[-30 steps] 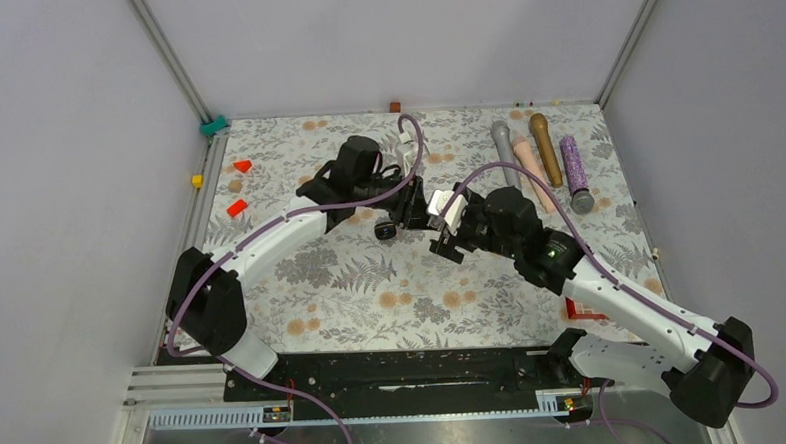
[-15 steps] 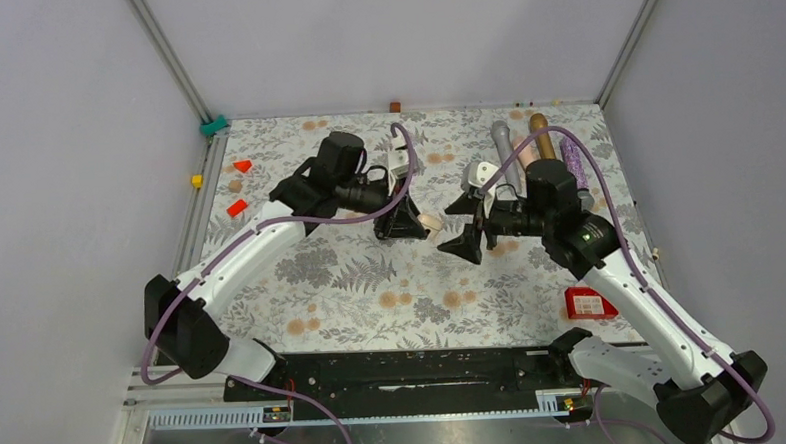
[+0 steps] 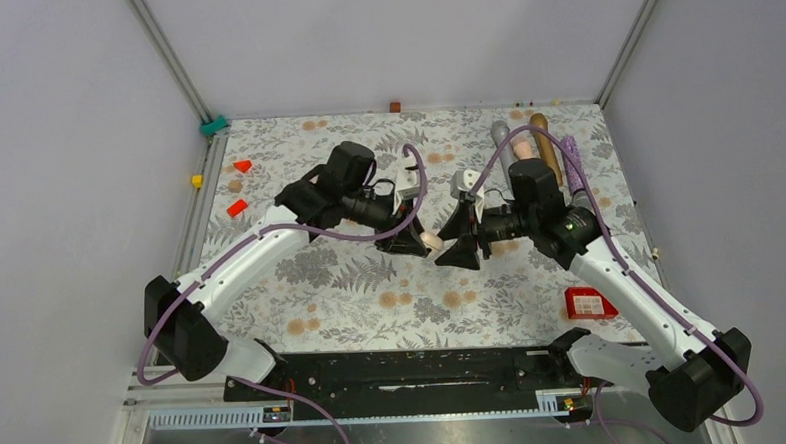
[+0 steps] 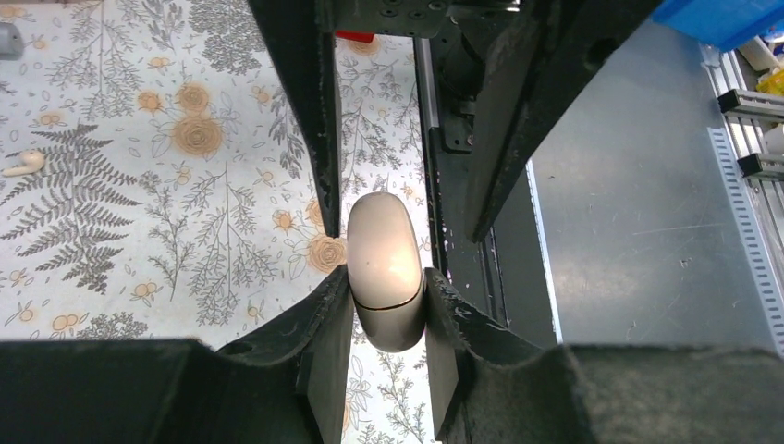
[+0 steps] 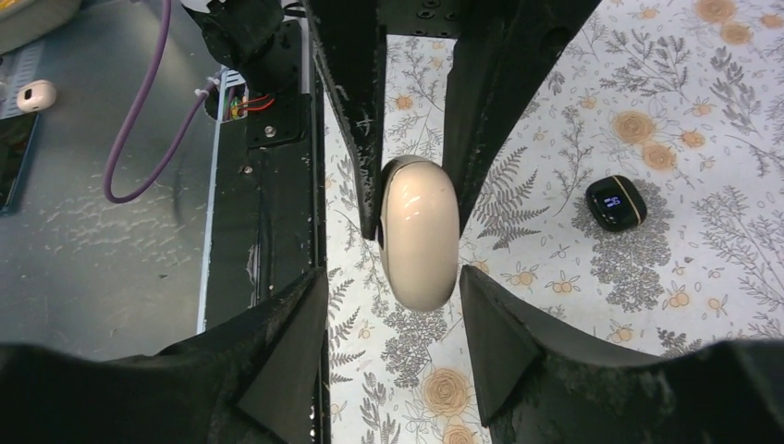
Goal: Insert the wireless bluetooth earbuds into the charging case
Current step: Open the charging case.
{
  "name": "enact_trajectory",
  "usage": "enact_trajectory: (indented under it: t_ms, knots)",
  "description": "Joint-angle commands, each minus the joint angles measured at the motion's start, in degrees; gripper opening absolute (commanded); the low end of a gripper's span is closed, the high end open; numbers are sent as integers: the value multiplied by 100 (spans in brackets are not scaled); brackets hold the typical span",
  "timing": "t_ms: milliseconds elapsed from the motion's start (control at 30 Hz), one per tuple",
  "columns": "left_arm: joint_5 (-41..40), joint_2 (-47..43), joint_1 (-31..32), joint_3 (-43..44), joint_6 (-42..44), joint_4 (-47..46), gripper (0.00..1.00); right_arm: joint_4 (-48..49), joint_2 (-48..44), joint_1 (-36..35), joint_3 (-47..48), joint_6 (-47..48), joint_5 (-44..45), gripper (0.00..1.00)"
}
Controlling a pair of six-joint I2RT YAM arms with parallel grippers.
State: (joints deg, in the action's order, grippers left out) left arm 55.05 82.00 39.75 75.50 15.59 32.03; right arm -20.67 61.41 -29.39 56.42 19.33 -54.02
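Observation:
The charging case (image 4: 384, 268) is a closed, cream, pebble-shaped shell with a thin seam, held above the floral mat. My left gripper (image 4: 386, 287) is shut on its near end. In the top view the case (image 3: 430, 242) sits between the two grippers, which face each other. My right gripper (image 5: 392, 301) is open around the case's (image 5: 421, 231) other end, with a gap on each side of the case. One small pale earbud (image 4: 23, 164) lies on the mat, off to the left in the left wrist view.
A small black case with a lit display (image 5: 616, 202) lies on the mat near the right gripper. Several cylinders (image 3: 541, 140) lie at the back right. A red box (image 3: 585, 302) sits at the front right. Red blocks (image 3: 236, 208) lie at the left.
The right gripper swung round to face the left one, moved in around the case and narrowed its jaws. The left gripper carried the case slightly forward.

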Motion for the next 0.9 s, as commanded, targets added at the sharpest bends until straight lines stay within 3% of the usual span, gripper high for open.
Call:
enact_trajectory:
  t_ms: [0,433,567,667,867]
  knots:
    - [82,-96,127,119,422,116,23,-95,38,21,-5,146,-340,59]
    - [-118,-79,323,147,559,221,25,-531,241,21,65,475,-822,15]
    - [-264,-108,332,115,434,109,35,-534,167,21,70,492,-860,10]
    - [-372,-175,305,60,246,-97,57,-515,99,22,145,468,-675,9]
    - [-215,-393,-16,-222,-293,-684,79,189,-388,44,-73,11,-120,8]
